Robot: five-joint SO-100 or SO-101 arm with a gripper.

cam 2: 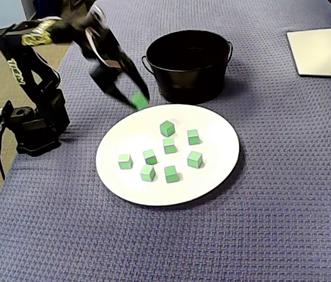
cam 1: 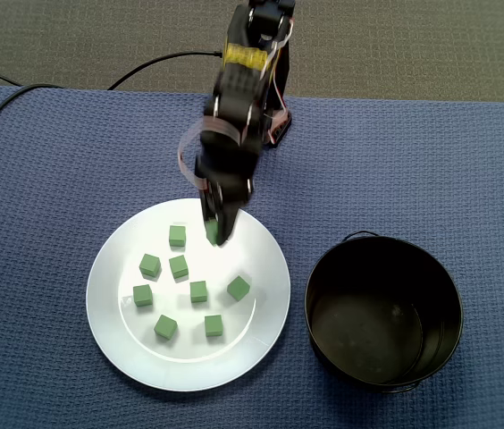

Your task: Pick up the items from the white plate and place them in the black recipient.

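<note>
Since only a sliver of the green cube [cam 1: 211, 232] shows past the fingers in a fixed view from above, we judge the hold shallow. A quick swing toward the black pot [cam 1: 386, 313] could shake the cube out onto the white plate [cam 1: 252, 344] or the blue mat [cam 1: 55, 179]. The gripper [cam 1: 218, 234] is clamped on that cube at its very tip, over the plate's upper part. The pot sits well apart to the right, empty. We count eight loose cubes [cam 1: 198, 290] on the plate.

In a fixed view from the side, the arm is blurred, so we can't read finger contact closely. Risk here as we judge it: a low carry clips the pot's [cam 2: 189, 82] rim, or an early release drops the cube on the mat between plate [cam 2: 218, 129] and pot. The cube [cam 2: 141, 101] sticks out below the closed gripper [cam 2: 136, 96], raised above the plate's far-left edge and near the pot's wall, not over its opening.
</note>
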